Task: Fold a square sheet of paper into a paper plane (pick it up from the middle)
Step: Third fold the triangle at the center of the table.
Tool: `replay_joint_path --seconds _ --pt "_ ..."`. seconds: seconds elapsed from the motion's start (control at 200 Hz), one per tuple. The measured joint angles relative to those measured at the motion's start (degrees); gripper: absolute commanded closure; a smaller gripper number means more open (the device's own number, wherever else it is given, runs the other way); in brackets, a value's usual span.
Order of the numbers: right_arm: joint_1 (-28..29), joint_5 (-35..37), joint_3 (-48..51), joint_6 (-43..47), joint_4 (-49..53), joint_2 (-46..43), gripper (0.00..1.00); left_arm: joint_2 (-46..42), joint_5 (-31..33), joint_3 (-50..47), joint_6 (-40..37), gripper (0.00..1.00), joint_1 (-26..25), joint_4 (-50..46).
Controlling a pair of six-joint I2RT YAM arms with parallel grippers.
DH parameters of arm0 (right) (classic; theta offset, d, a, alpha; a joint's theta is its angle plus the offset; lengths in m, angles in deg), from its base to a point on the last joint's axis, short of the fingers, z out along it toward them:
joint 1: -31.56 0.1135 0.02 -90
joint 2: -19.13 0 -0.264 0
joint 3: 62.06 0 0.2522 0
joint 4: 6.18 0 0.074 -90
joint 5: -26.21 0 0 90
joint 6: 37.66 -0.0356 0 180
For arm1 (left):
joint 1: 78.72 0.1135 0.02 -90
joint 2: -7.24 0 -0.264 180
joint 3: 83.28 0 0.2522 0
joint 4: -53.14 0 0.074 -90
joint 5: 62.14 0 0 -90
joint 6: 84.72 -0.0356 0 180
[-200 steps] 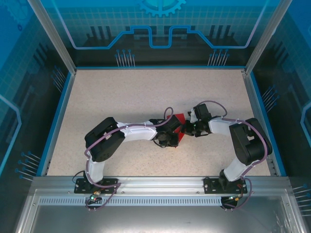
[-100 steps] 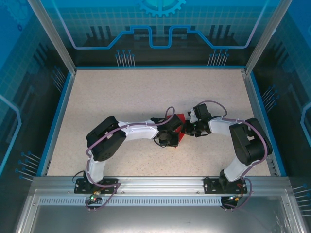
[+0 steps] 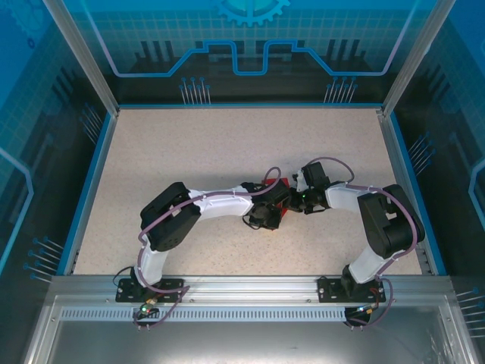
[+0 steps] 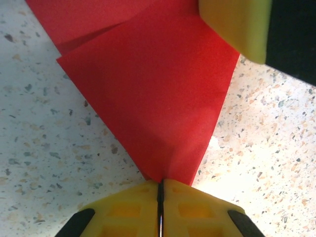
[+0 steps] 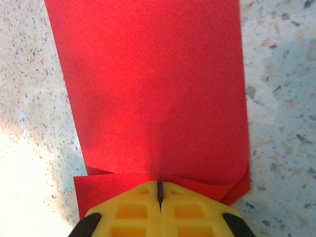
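Note:
The square sheet of paper [image 4: 153,94] is bright red and partly folded, lying on the speckled table [image 3: 189,152] between my two arms. My left gripper [image 4: 160,183] is shut, with a pointed corner of the paper pinched between its yellow fingertips. The right gripper [image 5: 159,187] is shut too, its tips resting on the paper [image 5: 148,84] where one flap curls over a lower layer. I cannot tell whether it pinches any paper. From above, the left gripper [image 3: 280,203] and right gripper [image 3: 294,199] meet tip to tip over the paper [image 3: 283,219], which they mostly hide.
A yellow finger of the right gripper [image 4: 237,24] lies on the paper's far edge in the left wrist view. Blue walls and a raised rim [image 3: 91,182] enclose the table. Purple cables [image 3: 269,176] loop over both wrists.
The left arm has pushed slightly to the right, its elbow shifting with it, and its jaws have closed a little tighter. The right arm has stayed put.

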Motion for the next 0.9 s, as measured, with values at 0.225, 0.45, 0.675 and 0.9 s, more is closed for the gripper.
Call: replay_joint_path --seconds 0.225,0.45,0.675,0.9 --pt "-0.11 -0.26 0.15 0.0 -0.26 0.0 1.0 -0.96 0.02 0.0 -0.7 0.85 0.24 -1.05" --pt "-0.52 -1.05 0.79 0.0 -1.42 0.0 1.0 -6.01 -0.09 0.0 -0.98 0.85 1.79 -1.31" --pt "-1.01 -1.99 1.16 0.0 -2.08 0.0 1.0 -7.74 -4.33 0.02 0.15 0.88 2.19 2.69" --pt "-1.22 -2.49 1.53 0.0 -2.69 0.0 1.0 -5.9 -8.44 -0.04 1.03 0.89 2.19 6.23"
